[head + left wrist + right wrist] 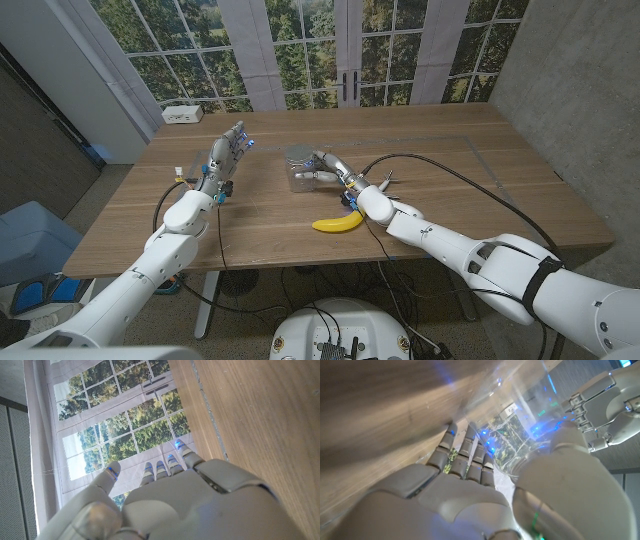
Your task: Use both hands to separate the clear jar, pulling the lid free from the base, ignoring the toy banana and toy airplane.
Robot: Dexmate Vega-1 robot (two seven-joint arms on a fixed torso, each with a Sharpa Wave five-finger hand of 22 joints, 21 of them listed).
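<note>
With only the right robot hand (pixel 335 172) on the clear plastic jar (pixel 303 167), which sits mid-tabletop just beyond the yellow toy banana (pixel 336 223), any pull now would likely drag or tip the whole jar rather than free its lid. That hand's fingers (pixel 465 455) wrap the transparent wall, apparently gripping it, though glare blurs the contact. The left robot hand (pixel 226 155) hovers well apart, fingers spread, holding nothing.

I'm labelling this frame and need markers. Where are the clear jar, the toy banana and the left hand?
clear jar (pixel 301 167): head view, its clear side wall.
toy banana (pixel 336 223): head view, middle of its yellow curve.
left hand (pixel 225 155): head view, its back.
</note>
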